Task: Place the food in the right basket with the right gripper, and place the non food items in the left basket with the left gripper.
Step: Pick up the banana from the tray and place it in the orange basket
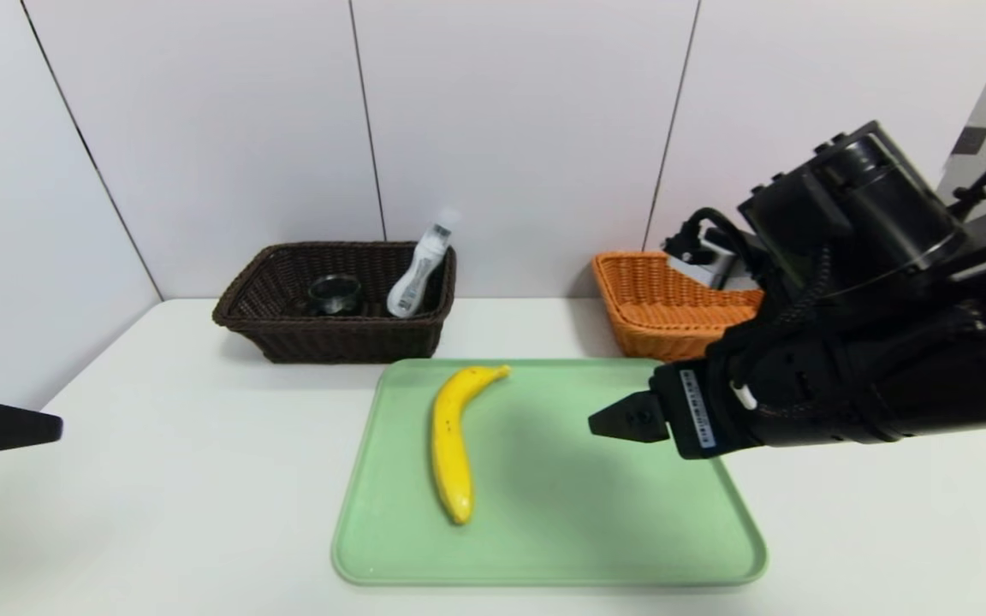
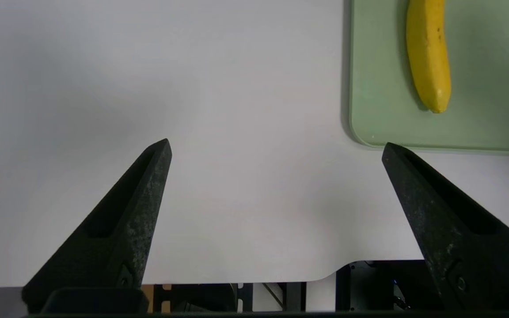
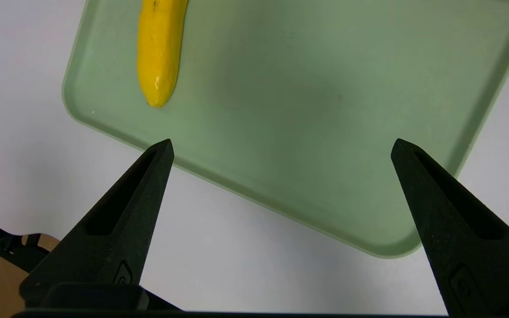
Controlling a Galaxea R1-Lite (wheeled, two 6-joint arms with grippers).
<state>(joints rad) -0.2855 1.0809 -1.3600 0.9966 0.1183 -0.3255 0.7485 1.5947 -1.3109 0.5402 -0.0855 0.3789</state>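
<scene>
The yellow banana [image 1: 450,441] lies lengthwise on the left half of a green tray [image 1: 630,547]. My right gripper [image 1: 621,421] hovers over the tray's right side, to the right of the banana [image 3: 159,48]; the right gripper [image 3: 281,148] is open and empty above the tray's near edge. The orange basket [image 1: 660,312] stands behind it, partly hidden by the arm. The dark brown basket [image 1: 335,338] at the back left holds the white bottle [image 1: 416,274] and the glass cup [image 1: 335,293]. The grey case is out of view. My left gripper [image 2: 276,152] is open over bare table near the left edge.
The white table [image 1: 202,462] meets the wall panels just behind both baskets. The left wrist view shows the table's front edge [image 2: 237,276] below the fingers, with the tray corner [image 2: 369,132] and the banana [image 2: 429,57] farther off. My bulky right arm [image 1: 870,342] covers the table's right part.
</scene>
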